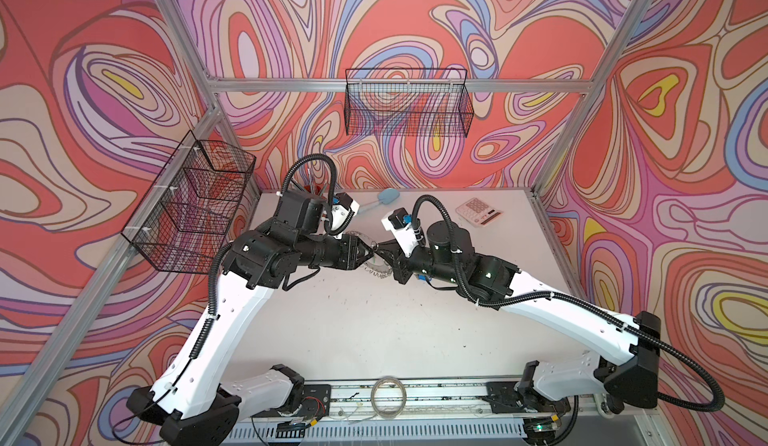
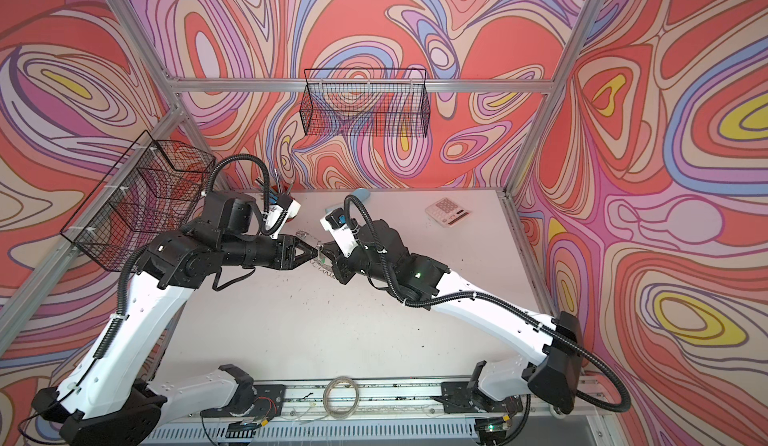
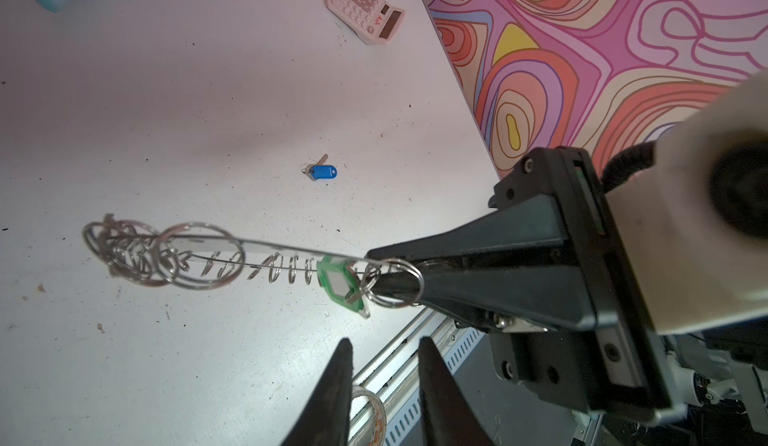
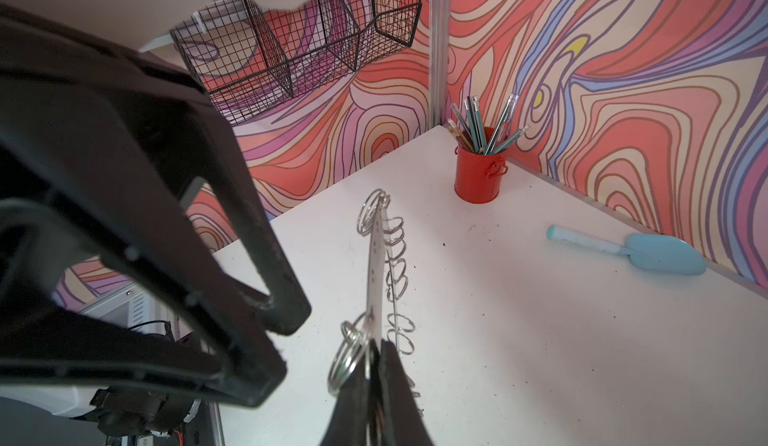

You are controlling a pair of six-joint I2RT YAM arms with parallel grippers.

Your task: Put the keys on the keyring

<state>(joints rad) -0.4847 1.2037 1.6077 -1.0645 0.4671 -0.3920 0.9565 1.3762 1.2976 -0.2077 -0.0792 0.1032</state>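
Grip on the keyring [image 3: 249,250] belongs to the right fingers [image 3: 478,294], which are pressed shut on its rim and hold it off the desk [image 3: 166,111]. The wrist views show it almost edge-on, a flat grey band with small wire rings strung along it. In both top views it sits over the middle of the desk's far half, mostly hidden where the two arms meet. The green-tagged key [image 3: 336,284] hangs at the rim just beside the right fingers, its tag below the band and a larger split ring looped next to it. Whether that ring is fully threaded through the keyring cannot be told. The left fingers [image 3: 340,385] stand a narrow gap apart with nothing between them. Their tips are close to the clamped part of the rim, and the right wrist view shows a small gap between them and the metal. The blue-tagged key [image 3: 322,172] lies flat on the bare desk, well apart from the keyring, on the side toward the calculator [image 3: 365,9] near the far right corner. A red pen cup [image 4: 478,174] stands in the far left corner, and a pale blue scoop [image 4: 648,252] lies along the far edge.
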